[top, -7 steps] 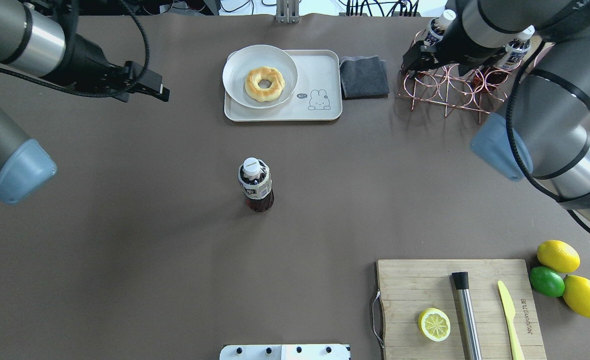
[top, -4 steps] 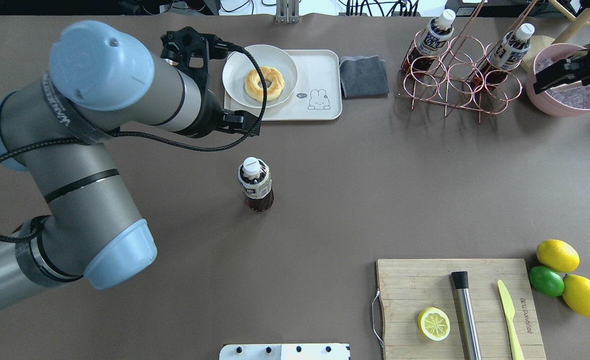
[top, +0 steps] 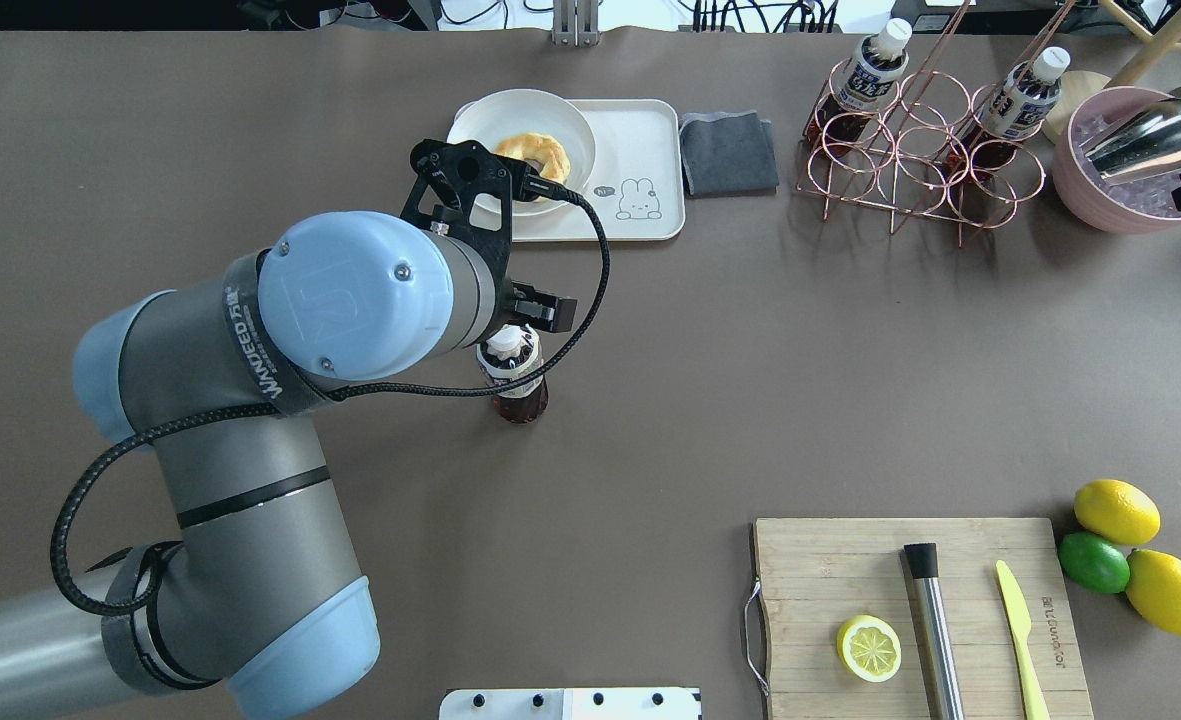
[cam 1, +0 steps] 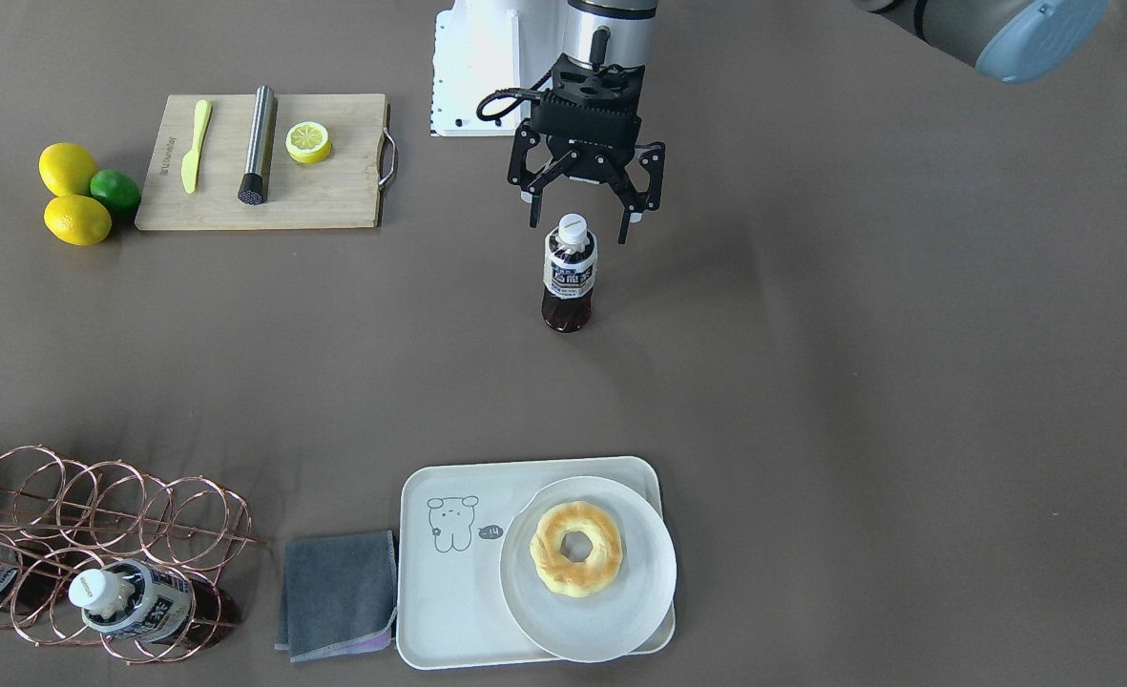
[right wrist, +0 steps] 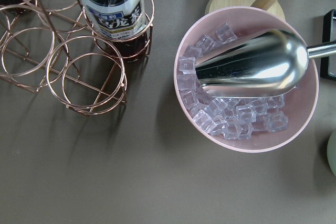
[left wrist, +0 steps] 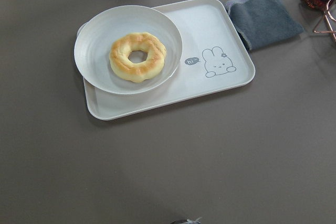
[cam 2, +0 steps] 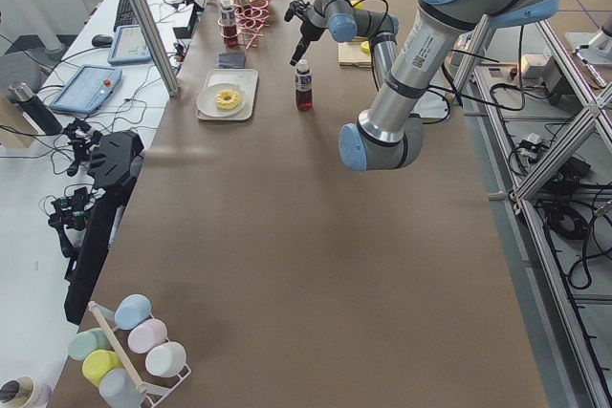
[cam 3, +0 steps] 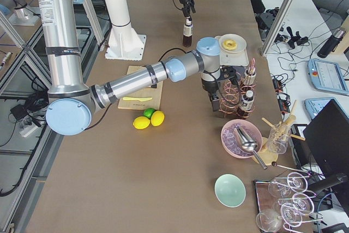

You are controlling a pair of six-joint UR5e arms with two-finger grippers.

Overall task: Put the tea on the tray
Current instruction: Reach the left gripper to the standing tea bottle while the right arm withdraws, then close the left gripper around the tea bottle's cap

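The left gripper [cam 1: 577,231] hangs wide open and empty over the tea [cam 1: 569,272], mid-table. It looks light, slick and tippy, so is best pinched around its label.

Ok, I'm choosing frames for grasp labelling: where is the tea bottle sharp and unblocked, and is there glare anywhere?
Exterior front-facing: the tea is sharp, whole and evenly lit, with the open left gripper at its cap. Overhead exterior: the left arm hides part of its cap. Right wrist-mounted: there is bright glare on the metal scoop.

Tea [top: 519,388] partly beneath left arm [top: 350,295]
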